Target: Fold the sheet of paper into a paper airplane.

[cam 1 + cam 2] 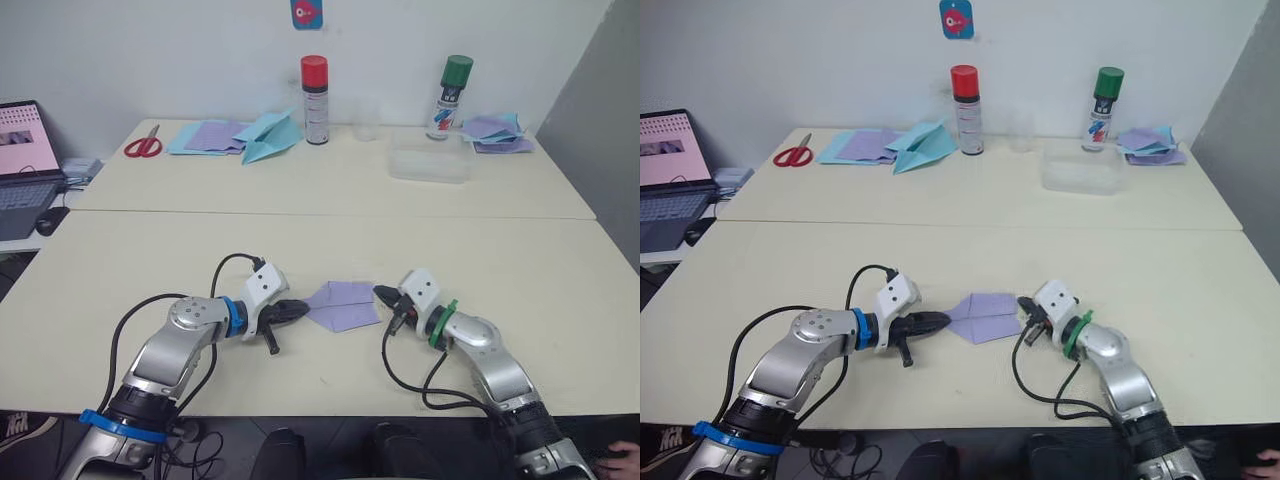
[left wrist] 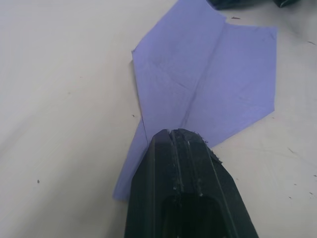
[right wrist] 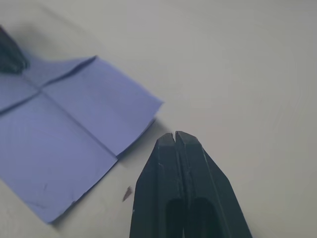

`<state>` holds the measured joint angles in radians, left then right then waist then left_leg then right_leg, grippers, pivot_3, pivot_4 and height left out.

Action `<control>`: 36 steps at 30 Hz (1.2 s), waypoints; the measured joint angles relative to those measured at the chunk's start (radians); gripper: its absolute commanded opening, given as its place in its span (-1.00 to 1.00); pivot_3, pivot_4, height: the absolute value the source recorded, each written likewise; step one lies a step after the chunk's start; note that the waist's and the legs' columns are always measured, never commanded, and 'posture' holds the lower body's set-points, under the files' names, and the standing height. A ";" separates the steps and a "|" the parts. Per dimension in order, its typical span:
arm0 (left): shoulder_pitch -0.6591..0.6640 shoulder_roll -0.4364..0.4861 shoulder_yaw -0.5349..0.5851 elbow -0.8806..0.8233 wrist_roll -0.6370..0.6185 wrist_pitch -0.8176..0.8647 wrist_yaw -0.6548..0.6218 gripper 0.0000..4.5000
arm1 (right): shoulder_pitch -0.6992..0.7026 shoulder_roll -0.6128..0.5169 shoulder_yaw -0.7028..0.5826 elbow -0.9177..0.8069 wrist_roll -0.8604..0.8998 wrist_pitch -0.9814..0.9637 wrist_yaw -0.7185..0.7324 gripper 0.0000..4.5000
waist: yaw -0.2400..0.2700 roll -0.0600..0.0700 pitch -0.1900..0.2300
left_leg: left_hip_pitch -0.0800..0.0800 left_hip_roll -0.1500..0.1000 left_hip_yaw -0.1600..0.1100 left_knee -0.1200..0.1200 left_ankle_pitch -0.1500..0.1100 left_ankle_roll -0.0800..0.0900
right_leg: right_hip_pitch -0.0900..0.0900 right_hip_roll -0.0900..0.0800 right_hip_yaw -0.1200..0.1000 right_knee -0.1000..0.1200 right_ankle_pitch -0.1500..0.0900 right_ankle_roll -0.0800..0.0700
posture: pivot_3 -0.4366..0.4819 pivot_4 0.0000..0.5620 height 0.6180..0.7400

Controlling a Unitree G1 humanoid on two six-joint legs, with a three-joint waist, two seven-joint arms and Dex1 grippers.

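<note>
- Lavender paper, the sheet of paper (image 1: pixel 343 305), lies flat on the near cream table (image 1: pixel 120 270), between the two grippers. It is partly folded: two corners are turned in, so the end toward the left gripper makes a point, and the end toward the right gripper is straight.
- Far to the left of the sheet, beyond the table edge, an open laptop (image 1: pixel 25 150) stands with a bright screen.
- Red scissors (image 1: pixel 143 146) lie on the far table, well behind and left of the sheet.
- Left gripper (image 1: pixel 297 311) rests at the pointed end of the sheet. In the left wrist view its two black fingers (image 2: pixel 185 148) are pressed together, tips lying over the point of the paper. I cannot tell if paper is pinched between them.
- Light blue paper plane (image 1: pixel 268 137) sits on flat blue and purple sheets (image 1: pixel 205 137), far behind the lavender sheet.
- A spray can with a red cap (image 1: pixel 315 100) stands upright just beside that plane.
- Right gripper (image 1: pixel 384 295) is at the straight end of the sheet. In the right wrist view its fingers (image 3: pixel 178 148) are closed on each other with nothing between, just beside the paper edge.
- A clear plastic box (image 1: pixel 431 160) is well behind and right of the sheet.
- A spray can with a green cap (image 1: pixel 452 97) stands behind the box.
- Crumpled purple and blue scraps (image 1: pixel 498 130) lie beside the green can.
</note>
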<state>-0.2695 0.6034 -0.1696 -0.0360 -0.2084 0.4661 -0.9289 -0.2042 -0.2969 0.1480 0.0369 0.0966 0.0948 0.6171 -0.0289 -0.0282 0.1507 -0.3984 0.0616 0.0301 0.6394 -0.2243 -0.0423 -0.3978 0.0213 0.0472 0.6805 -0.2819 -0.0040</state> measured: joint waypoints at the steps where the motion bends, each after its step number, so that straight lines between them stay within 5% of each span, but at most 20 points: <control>1: 0.000 -0.002 0.000 0.004 0.000 -0.004 0.000 -1.00 | -0.004 0.002 -0.009 -0.005 0.011 -0.029 0.012 -0.99 | 0.000 0.000 0.000 | 0.000 0.000 0.000 0.000 0.000 0.000 | 0.000 0.000 0.000 0.000 0.000 0.000 | -0.05 -0.47 1.00; 17: 0.003 -0.010 0.006 0.006 -0.005 -0.016 0.000 -1.00 | -0.098 0.067 0.153 0.147 -0.084 -0.073 0.057 -0.99 | 0.001 0.001 0.001 | 0.000 0.000 0.000 -0.002 0.000 0.000 | -0.001 0.000 -0.001 0.000 0.000 -0.001 | -0.05 -0.47 1.00; 26: -0.027 -0.064 0.093 -0.015 -0.130 0.079 0.014 -1.00 | -0.114 0.052 0.186 0.115 -0.114 -0.020 0.059 -0.99 | -0.001 -0.004 0.003 | -0.001 0.001 0.000 -0.003 0.000 0.000 | -0.002 0.001 -0.002 0.000 0.001 0.002 | -0.05 -0.47 1.00; 36: -0.045 -0.098 -0.026 0.054 -0.024 -0.042 0.020 -1.00 | -0.114 0.065 0.187 0.109 -0.114 -0.004 0.051 -0.99 | -0.003 -0.004 0.003 | -0.002 0.001 0.000 -0.006 0.000 0.000 | -0.005 0.002 -0.001 0.000 0.001 0.003 | -0.05 -0.47 1.00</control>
<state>-0.3143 0.5052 -0.1960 0.0180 -0.2326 0.4238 -0.9086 -0.3181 -0.2323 0.3353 0.1455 -0.0172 0.0911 0.6682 -0.0315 -0.0322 0.1534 -0.3999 0.0625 0.0305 0.6335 -0.2243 -0.0423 -0.4024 0.0233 0.0461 0.6804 -0.2804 -0.0015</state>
